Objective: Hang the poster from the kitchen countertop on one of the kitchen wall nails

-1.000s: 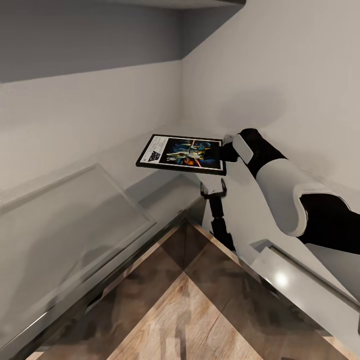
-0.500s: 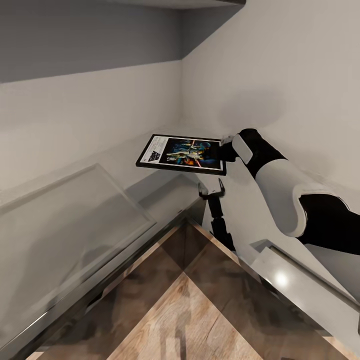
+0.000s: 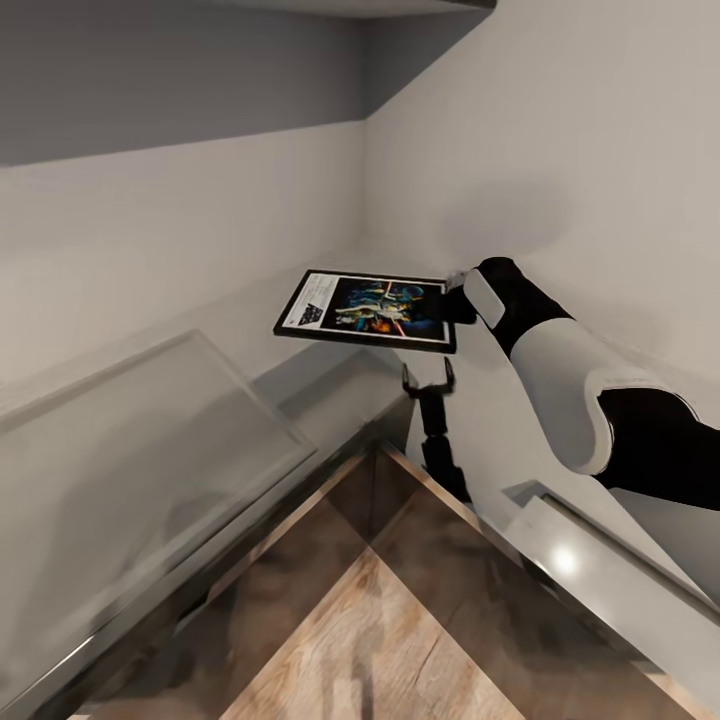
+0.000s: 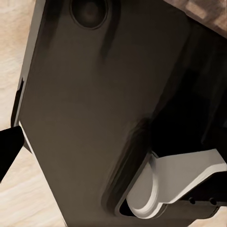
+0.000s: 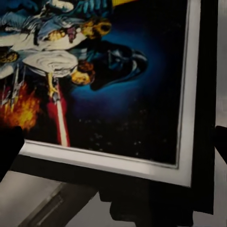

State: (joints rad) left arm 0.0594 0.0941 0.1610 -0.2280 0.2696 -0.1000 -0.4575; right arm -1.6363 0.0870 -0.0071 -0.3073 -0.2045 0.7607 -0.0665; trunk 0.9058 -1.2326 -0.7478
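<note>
poster [image 3: 368, 311] lies flat.

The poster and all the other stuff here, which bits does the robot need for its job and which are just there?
Needed for the job:
poster, lying flat on the kitchen countertop
right gripper, at the poster's edge

Just there:
left gripper, empty below the poster
wooden floor

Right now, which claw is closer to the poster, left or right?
Right. The right claw is open over the poster's right end, with the poster lying flat on the countertop. The left claw hangs open just below the poster, not touching it.
</note>
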